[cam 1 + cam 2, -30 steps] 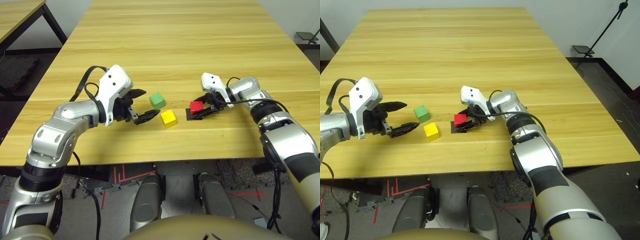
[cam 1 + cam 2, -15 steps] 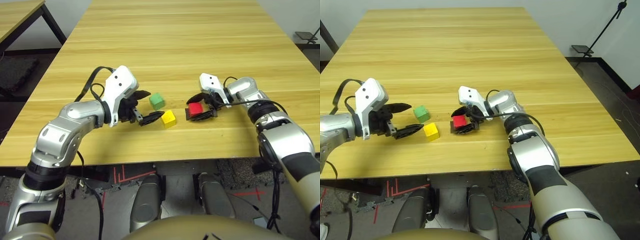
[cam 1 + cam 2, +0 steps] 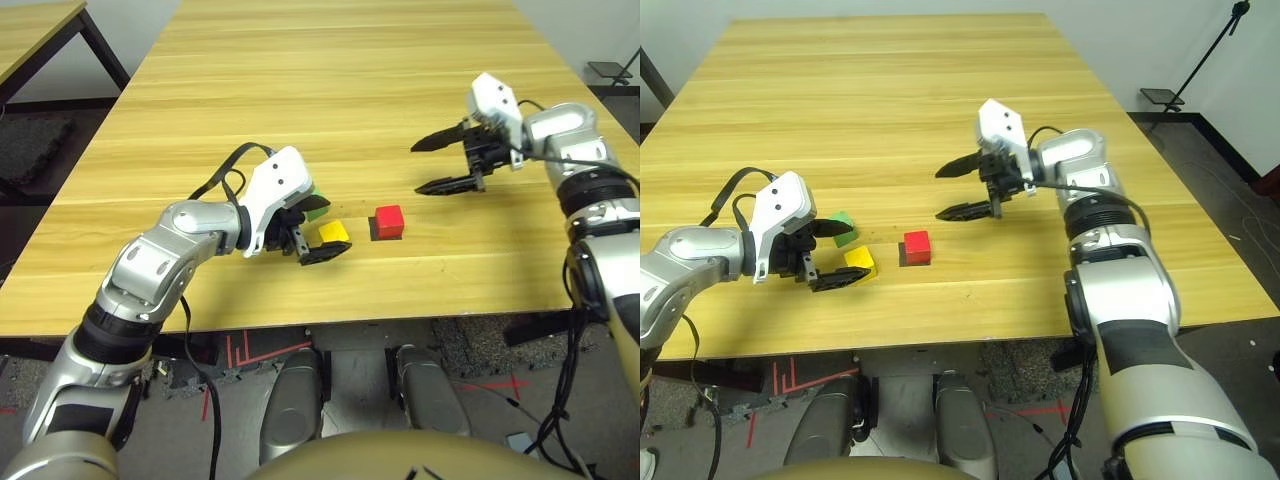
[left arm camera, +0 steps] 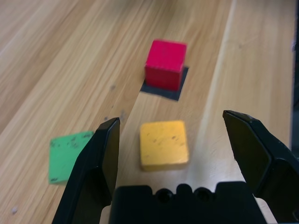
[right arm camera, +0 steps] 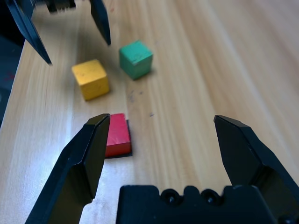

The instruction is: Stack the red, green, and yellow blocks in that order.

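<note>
Since a second ago the right gripper (image 3: 447, 164) has let go of the red block (image 3: 389, 220) and pulled up and away toward the far right of the table (image 3: 330, 90), while the left gripper (image 3: 312, 232) has moved right, in toward the other two blocks. The red block now stands free on the black square patch (image 4: 179, 90), so the base of the stack looks to be laid. The right gripper hangs above the wood with its two fingers spread wide and nothing between them.

The step in hand seems to be fetching the second layer. The left gripper hovers above the table, its fingers also spread and empty. In the left wrist view the yellow block (image 4: 164, 143) lies between the two fingers, while the green block (image 4: 67, 155) lies outside one of them, on the far-left side of the yellow block. In the head views the green block (image 3: 843, 227) is partly hidden behind the left gripper's white housing; the yellow block rests just left of the red one, apart from it.

Green must go onto red before yellow, so as things stand the left gripper is lined up on the wrong cube. The next move probably calls for shifting the open fingers toward the far left so they straddle the green block, closing on it without nudging the yellow one, then lifting and carrying it right to set it squarely on the red block.
</note>
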Controlling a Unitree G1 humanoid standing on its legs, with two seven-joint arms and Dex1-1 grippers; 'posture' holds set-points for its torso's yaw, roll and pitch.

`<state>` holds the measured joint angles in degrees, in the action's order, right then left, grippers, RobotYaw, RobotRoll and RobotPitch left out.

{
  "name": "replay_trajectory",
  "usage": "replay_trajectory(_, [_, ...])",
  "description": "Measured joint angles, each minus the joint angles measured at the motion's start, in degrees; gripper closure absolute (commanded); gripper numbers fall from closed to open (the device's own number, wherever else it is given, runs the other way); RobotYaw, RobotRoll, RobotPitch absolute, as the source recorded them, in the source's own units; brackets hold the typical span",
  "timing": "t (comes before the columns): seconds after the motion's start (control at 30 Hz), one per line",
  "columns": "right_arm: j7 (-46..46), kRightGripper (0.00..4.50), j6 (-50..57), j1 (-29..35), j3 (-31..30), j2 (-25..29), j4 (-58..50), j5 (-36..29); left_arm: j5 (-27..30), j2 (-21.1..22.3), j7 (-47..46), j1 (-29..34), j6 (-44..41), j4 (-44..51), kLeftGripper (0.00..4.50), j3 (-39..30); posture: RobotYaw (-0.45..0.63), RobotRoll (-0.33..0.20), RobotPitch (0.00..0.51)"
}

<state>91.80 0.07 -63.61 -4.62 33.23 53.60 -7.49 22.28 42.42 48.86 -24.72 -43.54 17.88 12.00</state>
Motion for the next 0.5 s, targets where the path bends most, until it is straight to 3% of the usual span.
replay_trajectory(0.2, [-1.72, 0.02, 5.84, 3.01, 2.31, 2.52, -8.11, -2.12, -2.89, 0.45, 2.92, -1.74, 2.41, -4.40, 0.00, 1.21, 0.18, -0.103, 0.061])
replay_trajectory(0.5, [-5.47, 0.02, 11.05, 7.06, 3.84, 4.43, -16.63, -4.55, -8.84, -3.80, -0.41, -6.09, 8.93, -15.49, 0.00, 0.88, 0.14, -0.100, 0.049])
